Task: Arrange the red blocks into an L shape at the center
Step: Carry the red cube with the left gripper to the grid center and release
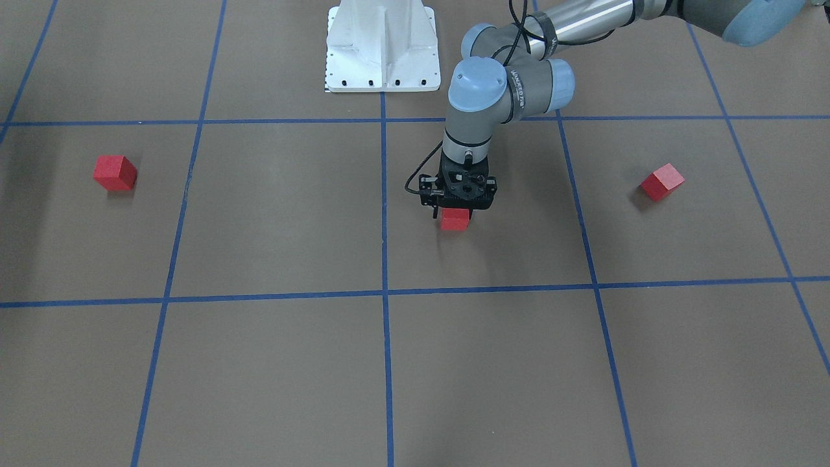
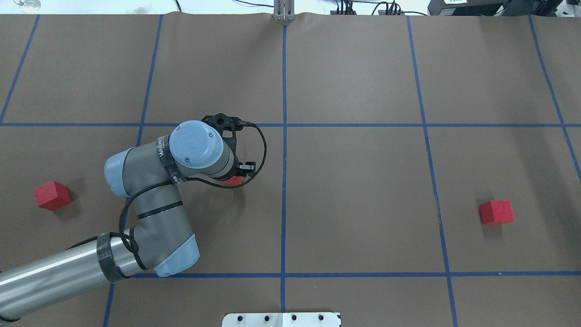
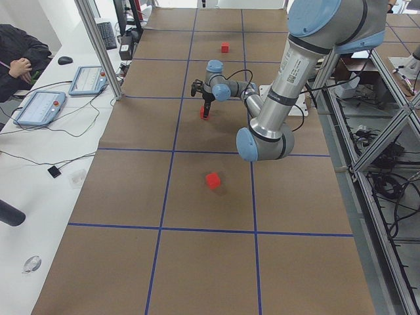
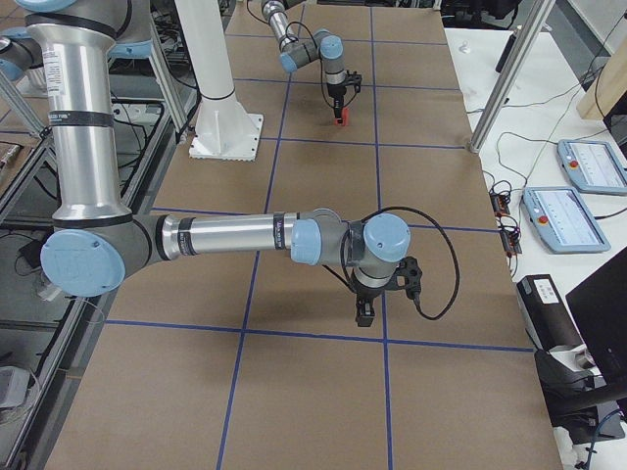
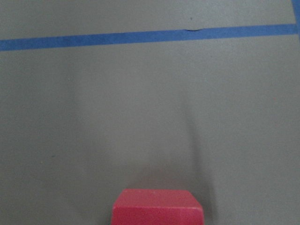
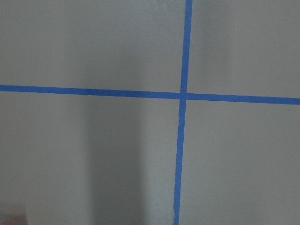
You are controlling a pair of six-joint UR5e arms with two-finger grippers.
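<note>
Left gripper (image 1: 456, 211) closing on middle red block (image 1: 455, 220), its wrist (image 2: 197, 145) mostly hiding it overhead; left red block (image 2: 52, 195) and right red block (image 2: 496, 212) well apart.

Red blocks (image 2: 496, 212) lie well apart; left arm (image 2: 154, 218) overhangs one.

Blue tape lines (image 2: 283, 204) are dividing the brown table (image 2: 363, 68) into squares; two teach pendants (image 3: 39, 107) are lying on the side bench (image 3: 26, 170).
</note>
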